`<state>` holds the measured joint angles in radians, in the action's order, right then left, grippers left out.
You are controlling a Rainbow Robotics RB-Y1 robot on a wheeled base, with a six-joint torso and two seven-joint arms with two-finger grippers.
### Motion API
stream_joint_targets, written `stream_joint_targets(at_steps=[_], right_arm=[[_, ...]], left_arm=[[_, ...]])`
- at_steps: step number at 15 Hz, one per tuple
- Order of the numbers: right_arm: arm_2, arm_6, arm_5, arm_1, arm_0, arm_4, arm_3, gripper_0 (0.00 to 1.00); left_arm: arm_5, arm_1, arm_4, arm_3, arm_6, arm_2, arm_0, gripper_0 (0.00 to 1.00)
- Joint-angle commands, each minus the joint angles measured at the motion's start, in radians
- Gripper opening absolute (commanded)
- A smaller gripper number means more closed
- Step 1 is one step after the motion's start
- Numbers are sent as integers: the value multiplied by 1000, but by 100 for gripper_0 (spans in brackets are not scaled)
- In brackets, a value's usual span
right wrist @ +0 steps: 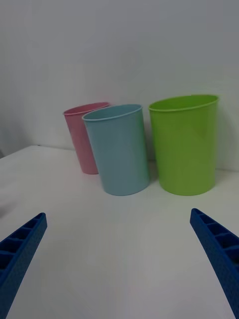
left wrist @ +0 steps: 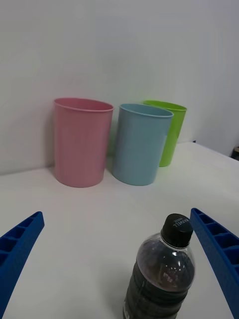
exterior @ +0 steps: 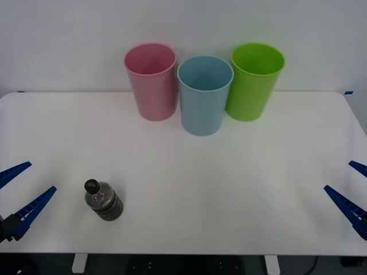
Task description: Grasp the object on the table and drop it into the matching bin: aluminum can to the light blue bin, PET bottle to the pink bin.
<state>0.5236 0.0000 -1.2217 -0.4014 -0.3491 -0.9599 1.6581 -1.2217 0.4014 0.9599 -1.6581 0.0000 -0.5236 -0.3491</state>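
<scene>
Bottle (exterior: pixel 104 201) stood upright near the tabletop's (exterior: pixel 229 189) front-left corner, just beside the left end effector (exterior: pixel 18 193) (fingers spread wide, empty); best to close low around its body, then carry to the pink bin (exterior: pixel 151 81).
</scene>
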Motion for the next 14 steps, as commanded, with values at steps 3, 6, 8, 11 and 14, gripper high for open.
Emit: stream_joint_targets(at_steps=[3,6,8,11,14], right_arm=[[0,0,0,0,0,0,0,100],[0,0,0,0,0,0,0,100],[0,0,0,0,0,0,0,100],[0,0,0,0,0,0,0,100],[0,0,0,0,0,0,0,100]], left_arm=[[2,-38,-3,18,0,14,4,100],[5,-21,-23,20,-2,37,4,100],[5,-21,-23,35,-9,37,4,100],[5,17,-21,77,-34,53,5,100],[5,79,-26,142,-126,82,10,100]])
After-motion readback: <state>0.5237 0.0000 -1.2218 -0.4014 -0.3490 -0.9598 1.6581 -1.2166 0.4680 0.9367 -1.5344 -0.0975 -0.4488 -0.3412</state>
